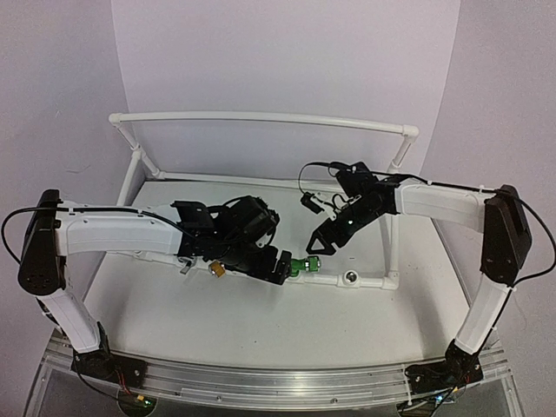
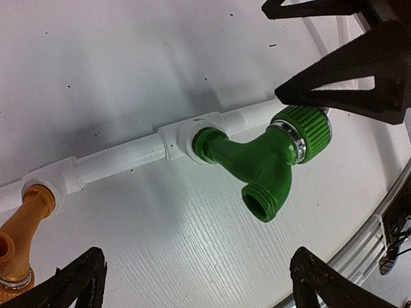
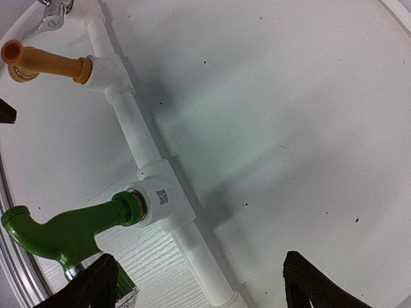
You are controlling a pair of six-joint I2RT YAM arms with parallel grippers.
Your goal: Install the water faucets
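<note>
The green faucet (image 1: 301,265) is seated in a socket of the white pipe frame's front bar (image 1: 373,281). In the left wrist view the green faucet (image 2: 257,160) points its spout toward the camera. The brass-yellow faucet (image 1: 217,269) and the silver faucet (image 1: 185,268) sit in sockets further left. My left gripper (image 1: 280,265) is open and empty just left of the green faucet, its fingertips (image 2: 83,282) apart. My right gripper (image 1: 320,245) is open and empty just above the green faucet (image 3: 58,234). The brass-yellow faucet (image 3: 45,61) and the silver faucet (image 3: 51,13) also show in the right wrist view.
An empty metal-lined socket (image 1: 351,278) sits on the front bar right of the green faucet. The frame's raised back rail (image 1: 261,119) spans the far side. The two grippers are close together over the front bar. A metal rail (image 1: 261,382) runs along the near table edge.
</note>
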